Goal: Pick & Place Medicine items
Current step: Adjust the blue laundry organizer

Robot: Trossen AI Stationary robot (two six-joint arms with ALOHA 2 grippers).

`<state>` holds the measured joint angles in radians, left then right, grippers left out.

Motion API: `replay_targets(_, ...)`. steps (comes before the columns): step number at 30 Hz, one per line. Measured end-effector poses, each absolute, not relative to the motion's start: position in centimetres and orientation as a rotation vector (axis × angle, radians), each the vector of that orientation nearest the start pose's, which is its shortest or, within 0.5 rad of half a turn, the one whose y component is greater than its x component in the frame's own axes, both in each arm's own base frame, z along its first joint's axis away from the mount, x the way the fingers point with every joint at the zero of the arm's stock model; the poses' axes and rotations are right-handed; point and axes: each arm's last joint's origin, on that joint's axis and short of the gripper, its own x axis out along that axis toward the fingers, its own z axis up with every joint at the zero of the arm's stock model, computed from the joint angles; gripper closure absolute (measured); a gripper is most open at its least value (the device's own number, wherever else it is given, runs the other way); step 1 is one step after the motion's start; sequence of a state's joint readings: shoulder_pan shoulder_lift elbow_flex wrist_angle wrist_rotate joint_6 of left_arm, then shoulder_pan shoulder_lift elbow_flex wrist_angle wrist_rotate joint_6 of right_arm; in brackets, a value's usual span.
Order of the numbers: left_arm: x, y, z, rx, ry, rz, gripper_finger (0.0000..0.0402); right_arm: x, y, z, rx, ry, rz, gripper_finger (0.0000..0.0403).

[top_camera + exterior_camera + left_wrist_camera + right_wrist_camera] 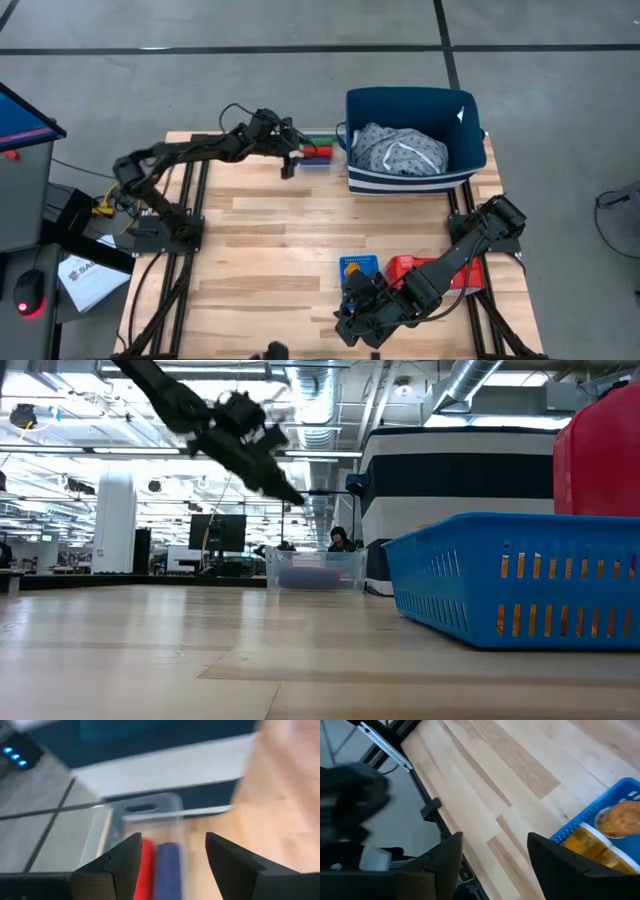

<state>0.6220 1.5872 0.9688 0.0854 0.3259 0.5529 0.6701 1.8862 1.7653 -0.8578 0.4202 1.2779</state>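
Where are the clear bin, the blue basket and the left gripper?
clear bin (314, 572), low view, front wall.
blue basket (500, 585), low view, slotted front wall.
left gripper (172, 855), left wrist view, midway between its open fingertips, above the bin.

A large open-plan industrial lab is indicated: exposed ceiling ducts (470, 385), strip lighting, monitors (215, 532) on far desks, and a concrete floor (200, 80) around the wooden worktop (280, 250).

Clear bin (145, 827) blurred; orange pill bottles (600, 837) edge-cropped.
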Motion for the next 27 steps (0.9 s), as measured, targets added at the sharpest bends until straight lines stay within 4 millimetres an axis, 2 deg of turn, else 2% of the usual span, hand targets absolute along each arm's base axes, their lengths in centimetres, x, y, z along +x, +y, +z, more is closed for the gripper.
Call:
replay_targets(7,25.0,15.8,27.2,0.284,0.512,0.050,0.0219,31.7,24.9,30.5,0.668,0.839,-0.310,0.0184)
replay_targets(13,21.4,13.0,27.7,0.283,0.389,-0.012,0.0266,30.9,25.8,30.5,0.673,0.846,-0.302,0.0184)
replay_targets(15,20.5,12.0,27.4,0.280,0.303,-0.032,0.0288,30.8,25.9,30.5,0.675,0.846,-0.304,0.0184)
replay_targets(22,17.9,8.8,23.6,0.204,0.044,-0.069,0.0387,31.1,25.5,30.4,0.672,0.852,-0.312,0.0184)
replay_targets(27,16.5,6.7,20.9,0.137,-0.028,-0.119,0.0396,31.6,24.9,30.4,0.671,0.872,-0.307,0.0184)
